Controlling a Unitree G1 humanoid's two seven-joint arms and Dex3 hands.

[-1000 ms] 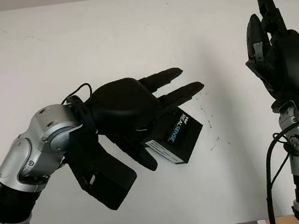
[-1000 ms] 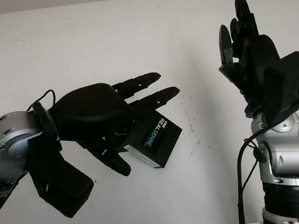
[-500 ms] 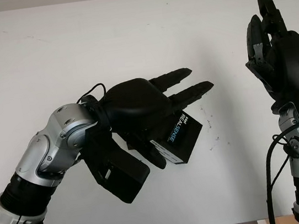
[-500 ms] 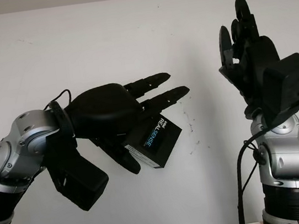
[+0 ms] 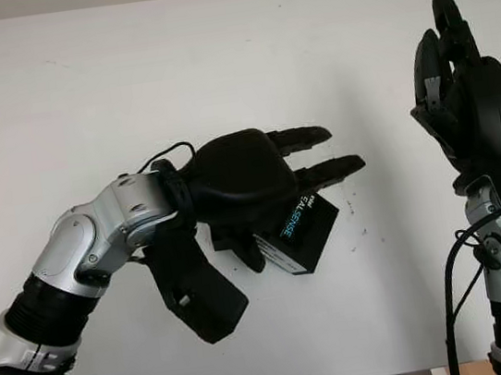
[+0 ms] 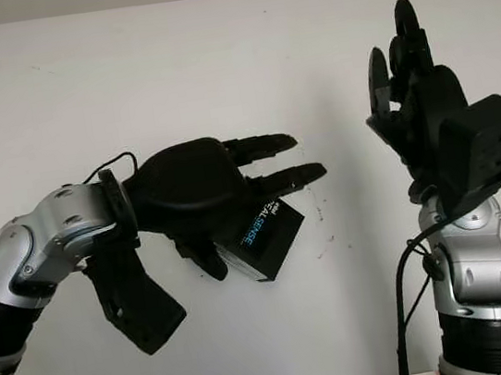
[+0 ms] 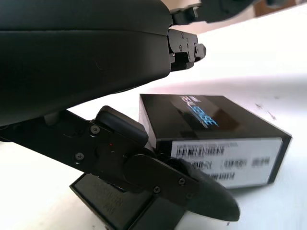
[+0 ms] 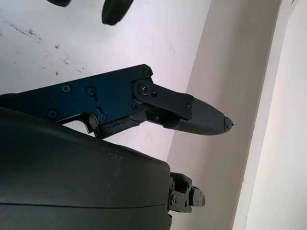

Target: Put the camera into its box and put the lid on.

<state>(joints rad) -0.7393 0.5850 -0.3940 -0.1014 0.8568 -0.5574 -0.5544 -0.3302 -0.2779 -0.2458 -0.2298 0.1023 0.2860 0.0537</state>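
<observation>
Left hand (image 5: 241, 184) hovers over the box (image 5: 299, 234), holding nothing; we risk knocking it aside. Right hand (image 5: 467, 101) raised, empty.

You moved the black three-finger left hand (image 5: 259, 182) down and rightward over the white table (image 5: 123, 75), so its two long fingers (image 5: 328, 172) reached past the far edge of the black rectangular RealSense-printed box (image 5: 299, 236). The silver forearm (image 5: 99, 241) swung in behind it. The thumb (image 7: 192, 187) closed toward the box's labelled side.
</observation>
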